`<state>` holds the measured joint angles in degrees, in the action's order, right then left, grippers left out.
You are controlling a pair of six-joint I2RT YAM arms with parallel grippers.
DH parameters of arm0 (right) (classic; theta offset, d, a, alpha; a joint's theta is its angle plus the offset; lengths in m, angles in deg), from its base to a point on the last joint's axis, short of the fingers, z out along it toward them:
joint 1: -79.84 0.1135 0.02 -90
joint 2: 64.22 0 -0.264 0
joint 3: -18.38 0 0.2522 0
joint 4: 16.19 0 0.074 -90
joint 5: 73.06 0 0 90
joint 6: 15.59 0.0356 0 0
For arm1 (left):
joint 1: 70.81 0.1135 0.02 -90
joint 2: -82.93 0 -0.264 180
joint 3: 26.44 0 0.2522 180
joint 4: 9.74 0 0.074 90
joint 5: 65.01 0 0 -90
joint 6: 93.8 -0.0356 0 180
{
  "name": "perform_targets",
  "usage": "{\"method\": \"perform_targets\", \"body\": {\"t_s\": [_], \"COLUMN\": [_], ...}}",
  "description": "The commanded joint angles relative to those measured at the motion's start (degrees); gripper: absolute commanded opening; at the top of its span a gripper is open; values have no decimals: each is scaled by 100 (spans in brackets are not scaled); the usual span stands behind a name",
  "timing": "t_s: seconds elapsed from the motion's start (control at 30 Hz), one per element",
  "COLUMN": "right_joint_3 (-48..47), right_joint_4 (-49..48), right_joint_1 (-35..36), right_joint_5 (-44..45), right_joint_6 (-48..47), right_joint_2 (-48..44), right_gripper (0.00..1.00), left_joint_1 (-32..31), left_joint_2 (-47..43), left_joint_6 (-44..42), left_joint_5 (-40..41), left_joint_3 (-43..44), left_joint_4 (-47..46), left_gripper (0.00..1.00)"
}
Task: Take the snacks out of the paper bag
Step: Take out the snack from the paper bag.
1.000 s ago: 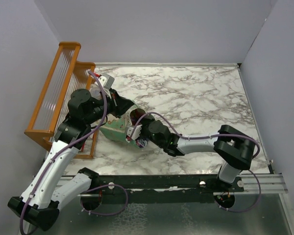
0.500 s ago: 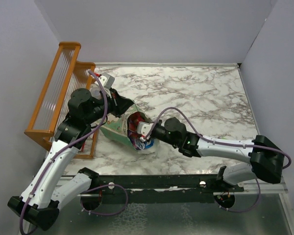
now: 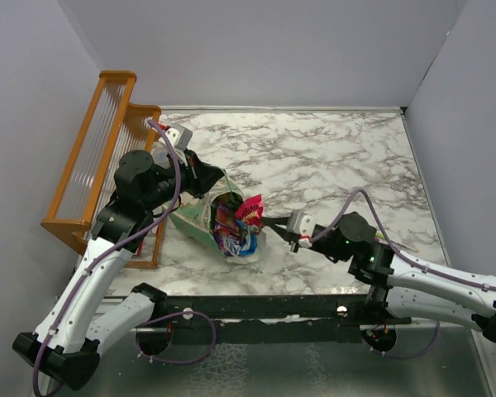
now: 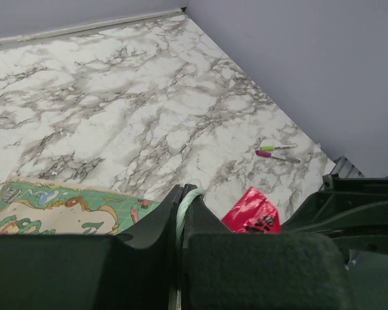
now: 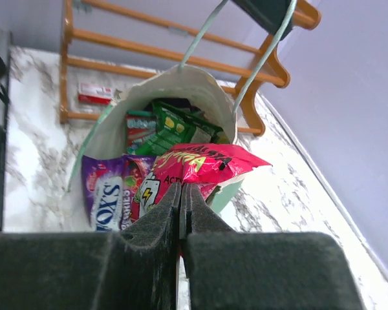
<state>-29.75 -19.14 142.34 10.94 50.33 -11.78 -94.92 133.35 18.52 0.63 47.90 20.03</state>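
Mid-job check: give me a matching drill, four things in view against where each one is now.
1. pale-green paper bag
2. red shiny snack packet
3. pink and green pens
4. orange wooden rack

A. at the marble table left edge
B. clamped in right gripper
C. handle pinched by left gripper
D. loose near the table's right edge

Pairs: 1-C, 2-B, 3-D, 4-A

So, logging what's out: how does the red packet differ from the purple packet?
The red packet is pinched in the right end effector; the purple packet lies ungripped. The red packet sits topmost; the purple packet lies lower. Both are shiny, at the paper bag mouth.
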Motion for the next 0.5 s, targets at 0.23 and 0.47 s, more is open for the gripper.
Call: {"method": "perform_targets", "body": {"t_s": [0.23, 0.47], "right_joint_3": [-108, 153], "right_joint_4": [1042, 1175], "right_joint_1": [-10, -10], "right_joint_5": [1187, 3198], "right_joint_6": [2024, 2830], "right_joint_2": [-941, -1544], "right_gripper": [1, 1], "left_joint_1": [3, 4], "left_joint_2": [-154, -193], "left_joint_6": [-155, -242], "left_joint_5": [302, 615], "left_joint_3": [114, 219], "left_joint_4": [-158, 20], "left_gripper": [0, 0]}}
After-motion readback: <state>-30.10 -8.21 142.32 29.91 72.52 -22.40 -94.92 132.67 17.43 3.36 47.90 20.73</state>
